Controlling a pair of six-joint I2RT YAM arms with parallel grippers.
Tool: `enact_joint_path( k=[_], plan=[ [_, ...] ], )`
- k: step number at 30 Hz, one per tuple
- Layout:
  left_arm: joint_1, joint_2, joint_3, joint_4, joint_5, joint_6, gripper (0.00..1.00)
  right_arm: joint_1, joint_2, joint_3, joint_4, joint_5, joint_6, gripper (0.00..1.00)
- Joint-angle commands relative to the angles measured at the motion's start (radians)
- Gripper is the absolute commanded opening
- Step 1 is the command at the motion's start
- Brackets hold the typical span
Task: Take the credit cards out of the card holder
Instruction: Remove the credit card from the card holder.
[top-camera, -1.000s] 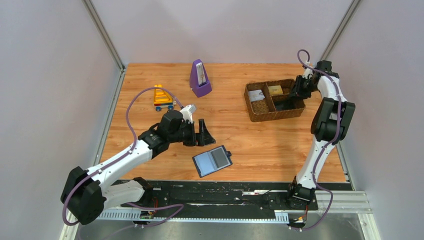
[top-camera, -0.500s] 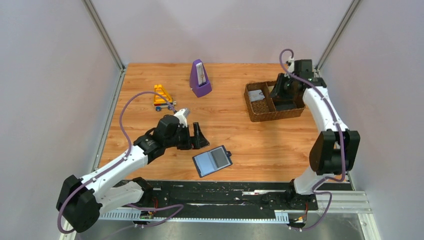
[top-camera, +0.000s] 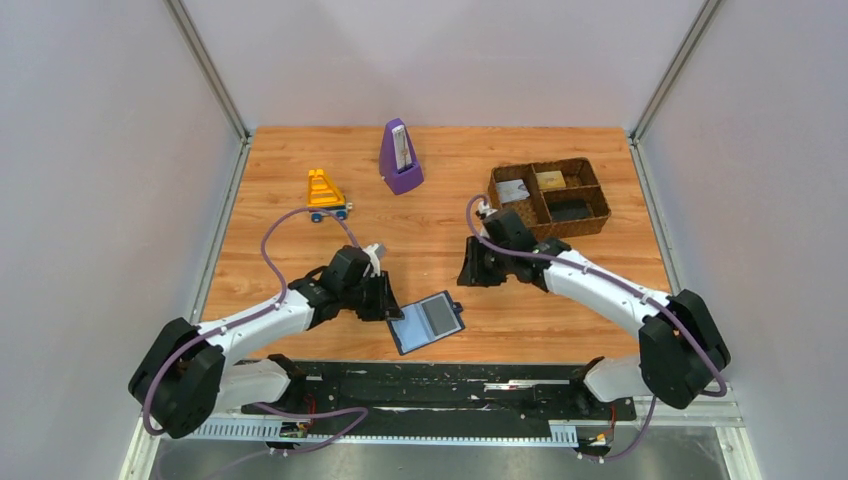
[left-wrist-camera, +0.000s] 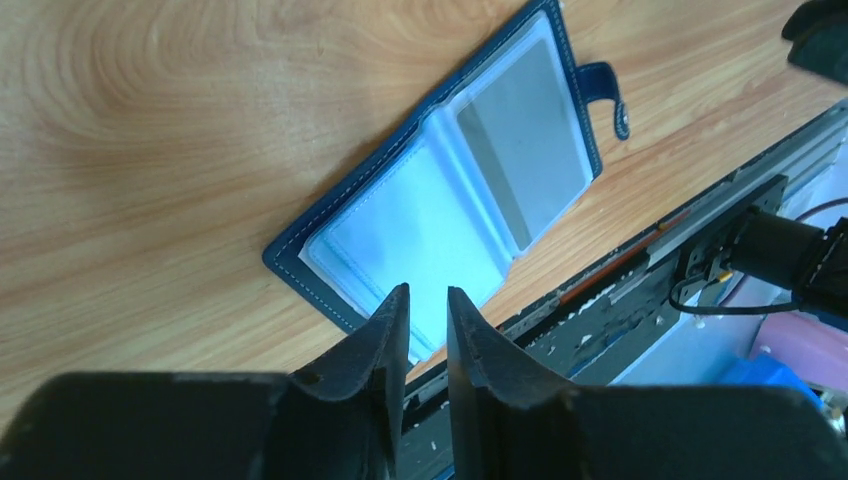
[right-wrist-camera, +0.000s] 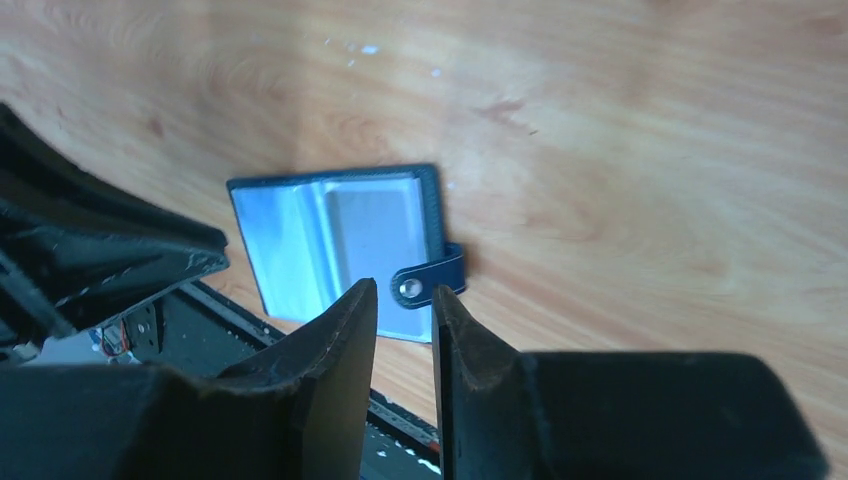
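The card holder (top-camera: 425, 322) lies open near the table's front edge, with a dark blue cover and clear sleeve pages. A grey credit card (top-camera: 438, 314) shows inside its right page (left-wrist-camera: 520, 140), also in the right wrist view (right-wrist-camera: 370, 235). My left gripper (top-camera: 392, 305) sits low at the holder's left edge; its jaws (left-wrist-camera: 427, 290) are open only by a narrow gap, over the left page (left-wrist-camera: 400, 230), with nothing between them. My right gripper (top-camera: 468, 272) hangs behind the holder, its jaws (right-wrist-camera: 404, 287) open by a narrow slit and empty, lined up with the snap strap (right-wrist-camera: 440, 272).
A brown woven basket (top-camera: 520, 228) at the back right holds a whitish card (top-camera: 513, 190), a gold-tan card (top-camera: 550, 180) and a dark flat thing (top-camera: 570, 212). A purple metronome (top-camera: 400, 158) and a yellow toy (top-camera: 325, 193) stand at the back. A black rail (top-camera: 450, 382) borders the front edge.
My left gripper dropped toward the holder's left edge and its jaws closed from wide to a narrow gap. My right arm swung from the basket to the table's middle, near the holder.
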Motion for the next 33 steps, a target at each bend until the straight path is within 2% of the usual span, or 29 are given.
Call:
enact_joint_path(
  k=[1, 5, 11, 18, 24, 33],
  plan=[
    [0.003, 0.014, -0.045, 0.157, 0.066, -0.037, 0.24, 0.132, -0.055, -0.058, 0.175, 0.057, 0.143, 0.30],
    [0.003, 0.049, -0.050, 0.179, 0.061, -0.037, 0.20, 0.236, -0.037, -0.082, 0.212, 0.097, 0.187, 0.35],
    [0.003, 0.129, -0.053, 0.155, 0.028, -0.032, 0.19, 0.302, 0.026, -0.073, 0.218, 0.131, 0.188, 0.42],
    [0.002, 0.139, -0.063, 0.134, 0.008, -0.041, 0.21, 0.305, 0.061, -0.084, 0.204, 0.199, 0.179, 0.45],
    [0.002, 0.079, -0.075, 0.088, -0.012, -0.048, 0.23, 0.306, 0.099, -0.124, 0.230, 0.233, 0.174, 0.47],
    [0.002, 0.063, -0.082, 0.073, -0.014, -0.058, 0.28, 0.309, 0.135, -0.145, 0.252, 0.230, 0.165, 0.44]
  ],
)
